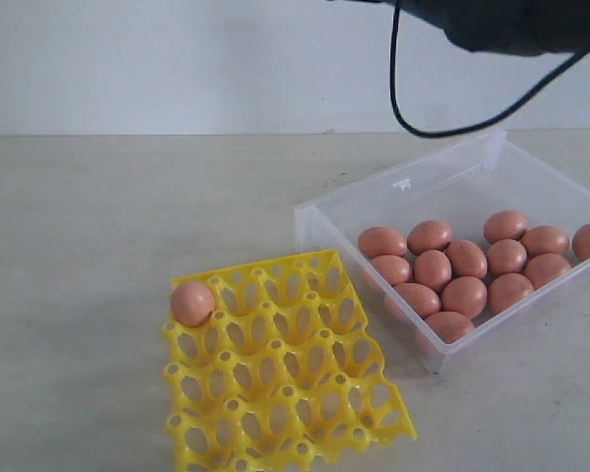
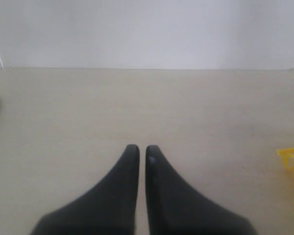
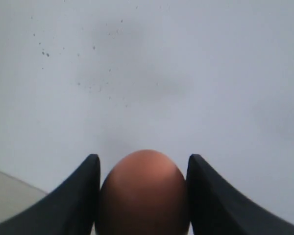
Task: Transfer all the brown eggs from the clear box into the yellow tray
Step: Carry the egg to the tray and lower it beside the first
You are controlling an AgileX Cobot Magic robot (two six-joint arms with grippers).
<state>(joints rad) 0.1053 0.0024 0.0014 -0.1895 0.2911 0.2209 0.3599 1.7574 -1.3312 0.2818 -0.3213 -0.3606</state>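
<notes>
- Plainly, the step in hand was the carry. The right claw [image 3: 143, 157] was closed on a held egg [image 3: 143, 196], one finger pressed to each side of the shell, with only bare wall behind it.
- At the top edge of the exterior view, only the dark right arm [image 1: 511, 25] and its looping cable [image 1: 403, 108] showed, above the far side of the clear box [image 1: 324, 221]. The claw itself was out of that frame, so its height over the counter [image 1: 98, 246] could not be told.
- More than a dozen brown eggs [image 1: 465, 258] lay bunched on the floor of the box, touching one another.
- The yellow tray [image 1: 398, 423] lay on the counter with one corner just beside the box. It held a single placed egg [image 1: 192, 303] in the back-left corner cup, and every other cup was open.
- The left claw [image 2: 139, 148] hovered over bare counter with its jaws drawn almost together, a thin slit between them and nothing held.
- By my judgement the task was at an early stage. The next move called for swinging the held egg across to the tray and centring it over an empty cup rather than a peg. It then had to come down until the shell was seated, and only then be let go gently.
</notes>
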